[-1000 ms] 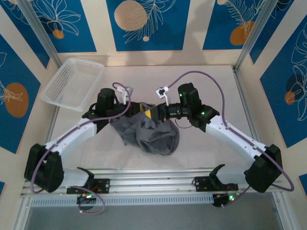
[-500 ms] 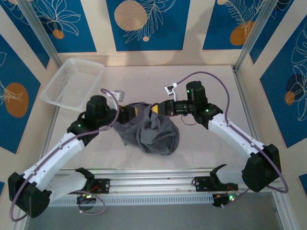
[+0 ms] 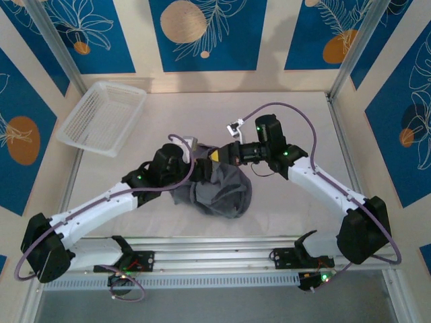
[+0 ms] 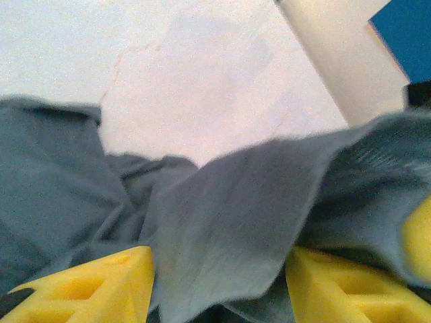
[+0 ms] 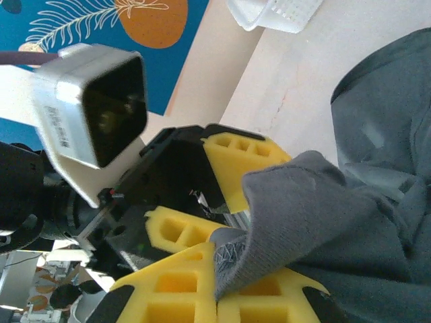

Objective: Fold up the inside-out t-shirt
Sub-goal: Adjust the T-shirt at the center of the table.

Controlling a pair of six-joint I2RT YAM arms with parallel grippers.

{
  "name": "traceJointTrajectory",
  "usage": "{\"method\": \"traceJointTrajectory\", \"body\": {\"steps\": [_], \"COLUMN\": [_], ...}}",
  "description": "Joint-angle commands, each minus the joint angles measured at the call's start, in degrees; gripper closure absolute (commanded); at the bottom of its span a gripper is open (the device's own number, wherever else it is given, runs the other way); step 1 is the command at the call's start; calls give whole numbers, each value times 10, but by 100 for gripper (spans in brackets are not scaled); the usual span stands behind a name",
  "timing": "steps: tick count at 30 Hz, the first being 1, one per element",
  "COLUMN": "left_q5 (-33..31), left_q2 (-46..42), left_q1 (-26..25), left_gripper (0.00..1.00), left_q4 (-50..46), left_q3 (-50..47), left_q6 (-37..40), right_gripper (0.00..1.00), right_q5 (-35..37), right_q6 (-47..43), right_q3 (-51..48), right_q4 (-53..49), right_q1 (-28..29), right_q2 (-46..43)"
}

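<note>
A white mesh basket [image 3: 101, 116] sat at the table's [image 3: 296, 111] far left corner. Mid-table, the left gripper [image 4: 217, 282] had its yellow fingers spread apart, with a fold of cloth lying between them. The inside-out t-shirt [image 3: 222, 192] lay bunched in a grey heap near the table's middle. The right gripper [image 5: 217, 276] pinched the shirt's upper edge, close against the left gripper.
</note>
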Motion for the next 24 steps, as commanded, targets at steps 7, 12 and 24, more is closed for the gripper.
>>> {"method": "traceJointTrajectory", "body": {"steps": [7, 12, 24], "left_q5": [-81, -191, 46], "left_q2": [35, 16, -1], "left_q1": [-2, 6, 106], "left_gripper": [36, 48, 100], "left_q4": [30, -34, -49], "left_q3": [13, 17, 16], "left_q6": [23, 19, 22], "right_gripper": [100, 100, 100], "right_q5": [-8, 8, 125], "right_q6": [12, -10, -106], "right_q3": [12, 20, 50], "right_q4": [-9, -44, -185], "right_q1": [8, 8, 11], "right_q2": [-5, -5, -5]}}
